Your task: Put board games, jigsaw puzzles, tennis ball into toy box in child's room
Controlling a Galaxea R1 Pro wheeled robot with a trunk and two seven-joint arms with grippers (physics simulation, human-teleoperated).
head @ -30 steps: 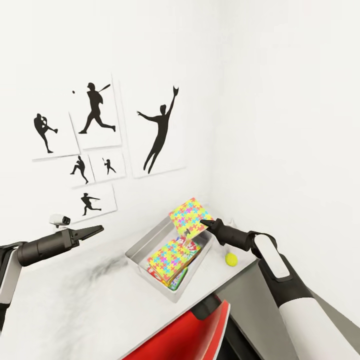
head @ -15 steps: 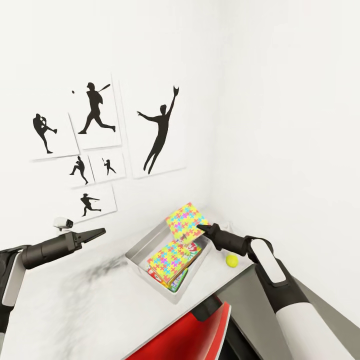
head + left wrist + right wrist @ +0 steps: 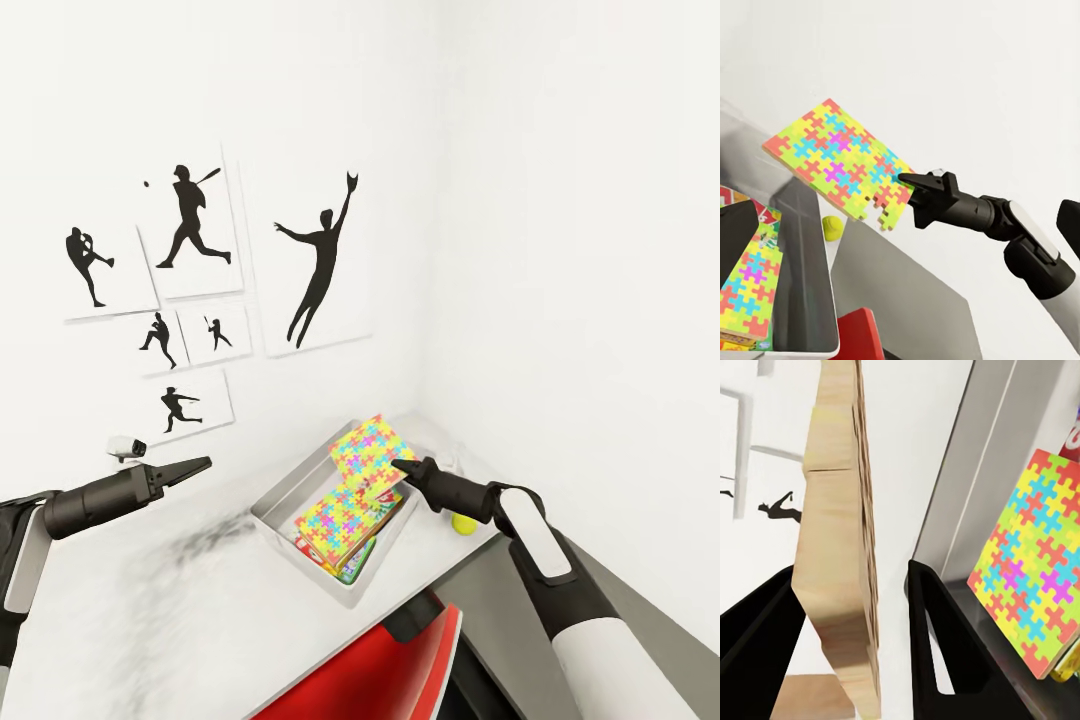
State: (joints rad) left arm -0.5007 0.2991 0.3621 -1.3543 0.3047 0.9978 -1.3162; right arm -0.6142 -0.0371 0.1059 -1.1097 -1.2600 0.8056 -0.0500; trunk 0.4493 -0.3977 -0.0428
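Shown in the head view, the right gripper [image 3: 402,464] is clenched on one corner of the second jigsaw puzzle [image 3: 372,449], which is held tilted above the far end of the toy box [image 3: 275,497]. The slab extends away from the fingertips, up and toward the wall, with its lower edge hanging over the box opening. In the left wrist view the same puzzle [image 3: 840,165] is seen nipped at its knobbly corner by the right gripper [image 3: 904,178], clear of the box rim. In the right wrist view its wooden edge [image 3: 840,540] stands between the two dark fingers [image 3: 934,622].

Inside the toy box the first jigsaw puzzle [image 3: 340,514] lies on top of the board games [image 3: 355,558], which are partly visible around it. The tennis ball [image 3: 463,522] rests on the table [image 3: 180,600] just beyond the box and beside the right forearm; it is not yet stowed.

The left gripper [image 3: 190,465] hovers well apart from the box, its fingers spread wide open on nothing.

The right arm is judged the nearer to both remaining items. A downward, flattening motion is judged to be what release of the held slab requires.
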